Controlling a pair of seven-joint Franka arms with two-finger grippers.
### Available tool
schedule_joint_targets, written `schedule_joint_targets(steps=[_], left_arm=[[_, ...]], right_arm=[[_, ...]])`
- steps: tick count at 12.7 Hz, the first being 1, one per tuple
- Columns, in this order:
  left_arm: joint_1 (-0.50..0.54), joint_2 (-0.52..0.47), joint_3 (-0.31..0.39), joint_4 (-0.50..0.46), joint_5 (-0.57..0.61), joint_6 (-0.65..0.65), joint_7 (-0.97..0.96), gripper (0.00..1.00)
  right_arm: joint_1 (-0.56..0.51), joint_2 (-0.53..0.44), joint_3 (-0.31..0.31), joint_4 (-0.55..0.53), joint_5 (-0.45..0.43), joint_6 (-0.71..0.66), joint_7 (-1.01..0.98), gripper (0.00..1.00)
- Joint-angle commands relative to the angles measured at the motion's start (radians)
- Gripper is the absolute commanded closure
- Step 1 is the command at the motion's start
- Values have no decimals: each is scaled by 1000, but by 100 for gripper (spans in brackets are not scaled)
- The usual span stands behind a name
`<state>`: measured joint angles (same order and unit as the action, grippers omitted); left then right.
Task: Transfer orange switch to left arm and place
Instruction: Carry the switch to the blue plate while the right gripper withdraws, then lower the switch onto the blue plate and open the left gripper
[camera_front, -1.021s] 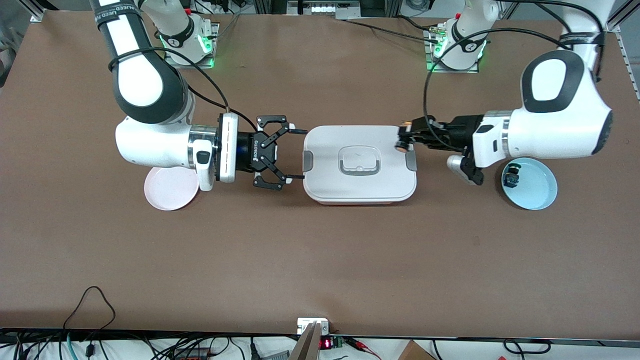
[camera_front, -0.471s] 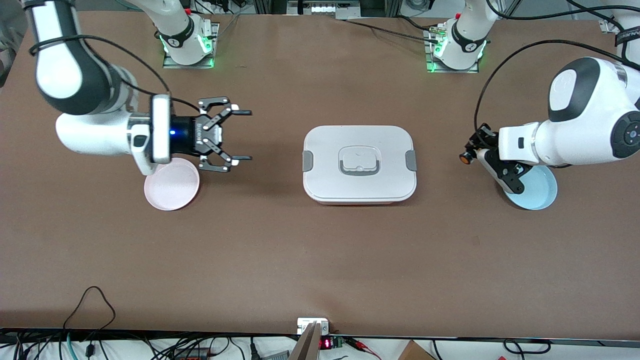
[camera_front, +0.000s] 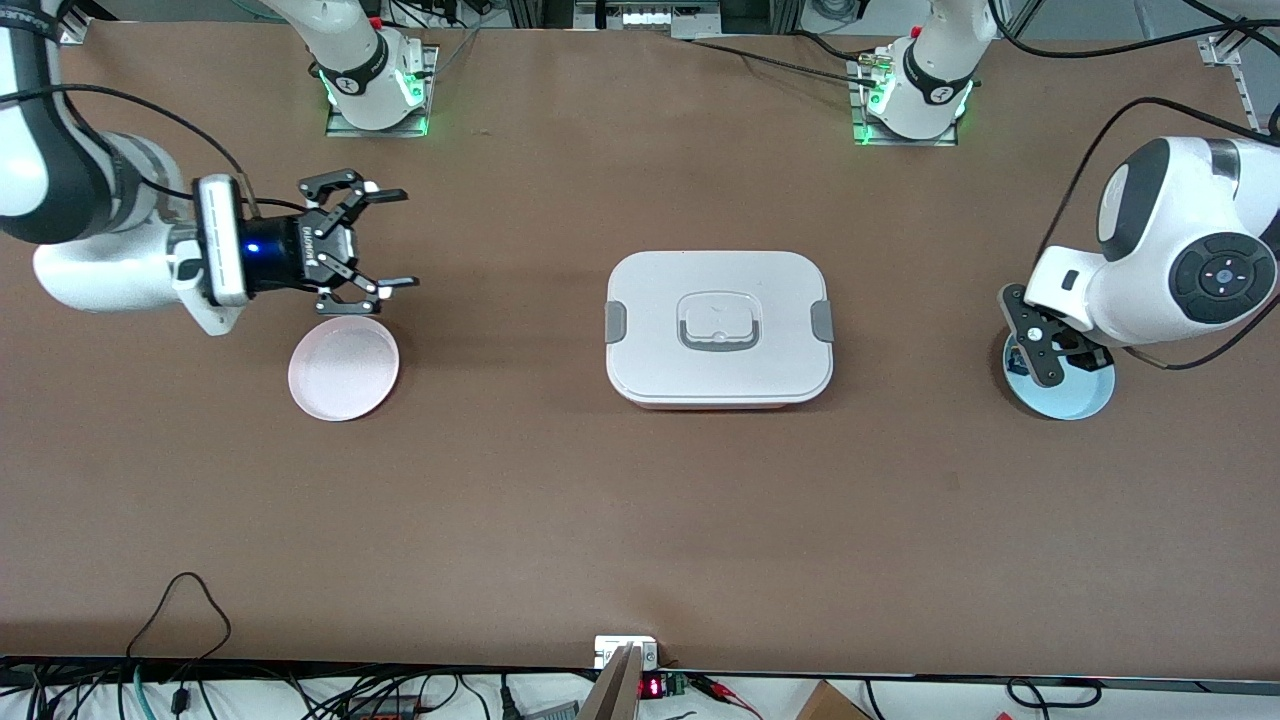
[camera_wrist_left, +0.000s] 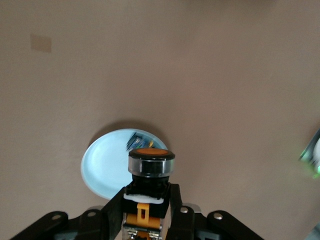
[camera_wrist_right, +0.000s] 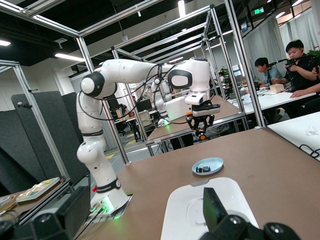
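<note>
1. left hand, clamped on the orange switch, has withdrawn from the box to over the blue plate.
2. right hand, fingers spread and empty, has retreated above the pink plate.

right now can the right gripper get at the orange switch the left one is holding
Probably not as things stand. The left gripper, shut on the orange switch, hangs over the blue plate, while the open right gripper is near the pink plate, with the box on the table between them.
</note>
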<state>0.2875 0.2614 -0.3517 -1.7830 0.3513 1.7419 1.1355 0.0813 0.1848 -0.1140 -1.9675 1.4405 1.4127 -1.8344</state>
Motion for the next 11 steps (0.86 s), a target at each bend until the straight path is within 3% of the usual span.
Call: schedule_joint_targets(steps=[1,4,8,11], left_arm=[[123,-13,-7,-132,78,169,163,94],[286,8,-7,-292,87,511,377,94],[407,143,-9,-322,87,680,429,94],[427,194,-10,-322,87,706,432,92]], right_arm=[[-46,-37,14,-22,-81,-32,0,0],[-60,-122,-13,-17,-352,3,168,0],[-69,-197,-56,-17,-656,35,373,0],[-63,-286,-49,-17,-843,95,671,0]])
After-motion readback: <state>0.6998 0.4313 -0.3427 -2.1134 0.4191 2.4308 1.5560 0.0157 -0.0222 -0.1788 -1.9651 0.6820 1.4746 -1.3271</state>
